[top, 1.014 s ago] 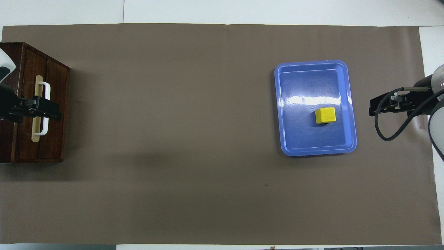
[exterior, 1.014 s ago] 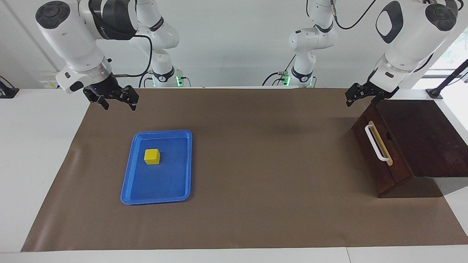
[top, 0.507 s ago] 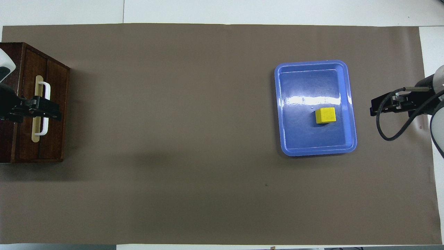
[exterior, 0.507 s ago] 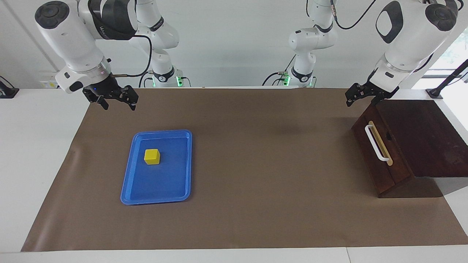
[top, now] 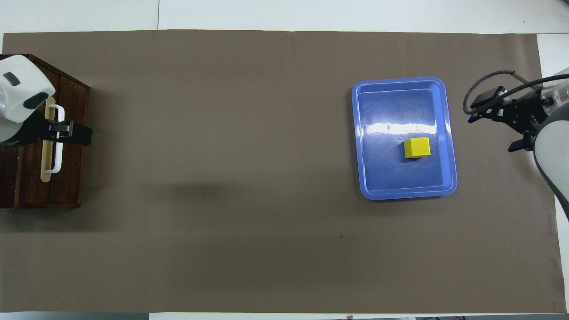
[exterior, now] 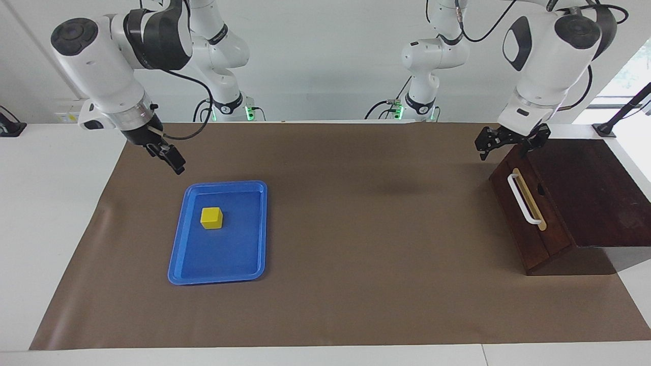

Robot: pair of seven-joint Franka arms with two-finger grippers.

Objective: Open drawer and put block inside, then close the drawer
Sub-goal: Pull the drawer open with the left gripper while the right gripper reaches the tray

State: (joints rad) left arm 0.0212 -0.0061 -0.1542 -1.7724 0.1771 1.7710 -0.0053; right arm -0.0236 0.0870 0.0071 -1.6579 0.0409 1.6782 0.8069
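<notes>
Taking the facing view from one side to the other: the right gripper (exterior: 170, 158) comes first, over the brown mat (exterior: 356, 229) at the corner of the blue tray (exterior: 257, 231) nearest the robots; a second ago it hung pointing down and broadside, and now the wrist has turned, still pointing down, its fingers seen edge-on, so I cannot tell whether they are parted or closed; it holds nothing. The block (exterior: 211, 217) sits untouched in the tray, in the half nearer the robots, at the right arm's end of the table. Next, bare mat; then the left gripper (exterior: 504, 141), which has swung round and shifted slightly, now hanging over the edge of the drawer (exterior: 524, 213) front nearest the robots, above the end of the white handle (exterior: 524, 199); its fingers stand apart and empty, clear of the bar. The drawer is shut. I judge both arms are only lining up: the handle must be gripped and pulled first.
</notes>
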